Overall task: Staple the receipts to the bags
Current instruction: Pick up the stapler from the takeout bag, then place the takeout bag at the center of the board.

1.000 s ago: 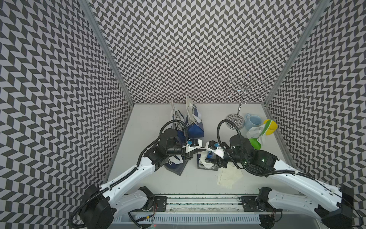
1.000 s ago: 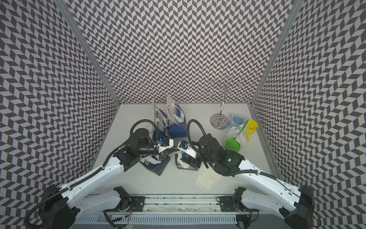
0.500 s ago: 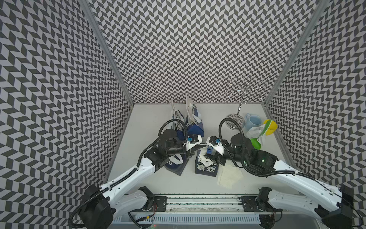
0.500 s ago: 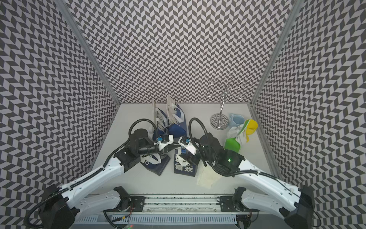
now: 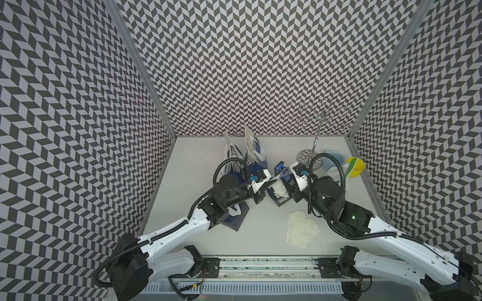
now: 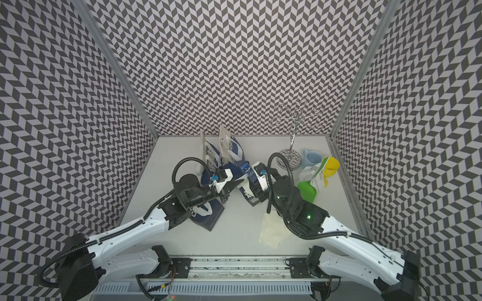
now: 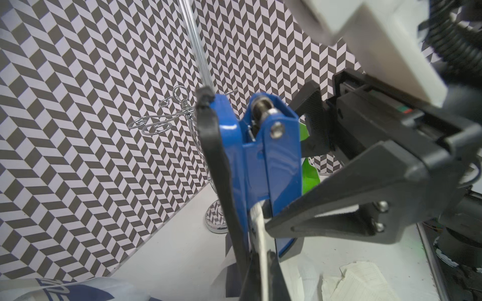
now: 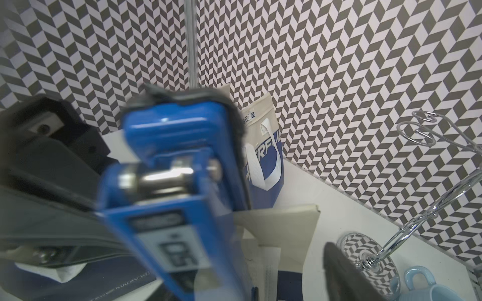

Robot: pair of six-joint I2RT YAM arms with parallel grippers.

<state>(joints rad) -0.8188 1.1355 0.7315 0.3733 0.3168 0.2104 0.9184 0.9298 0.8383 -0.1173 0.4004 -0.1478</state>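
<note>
A dark blue bag (image 5: 280, 200) (image 6: 251, 199) leans at mid-table with a pale receipt (image 5: 277, 186) over its face. My left gripper (image 5: 271, 181) (image 6: 238, 183) (image 7: 262, 276) is shut on its top edge, a thin white strip (image 7: 260, 247) pinched between the jaws. The blue stapler (image 5: 281, 170) (image 6: 247, 169) (image 7: 276, 161) (image 8: 177, 208) stands hinge-up over that edge. My right gripper (image 5: 287, 183) (image 6: 257, 187) straddles the stapler with its jaws apart. One finger (image 8: 339, 273) stands clear of the stapler's side. Loose receipts (image 5: 302, 229) (image 6: 272, 230) lie near the front.
Two blue bags (image 5: 254, 153) (image 8: 263, 161) stand at the back and another blue bag (image 5: 237, 221) lies flat under my left arm. At the right are a green bag (image 6: 307, 192), a yellow cup (image 6: 331, 166), a blue mug (image 6: 311, 159) and a chrome wire stand (image 6: 293, 135).
The bag was already upright between the grippers a second ago. My left gripper has raised it by its top edge, and the stapler now stands above it.
</note>
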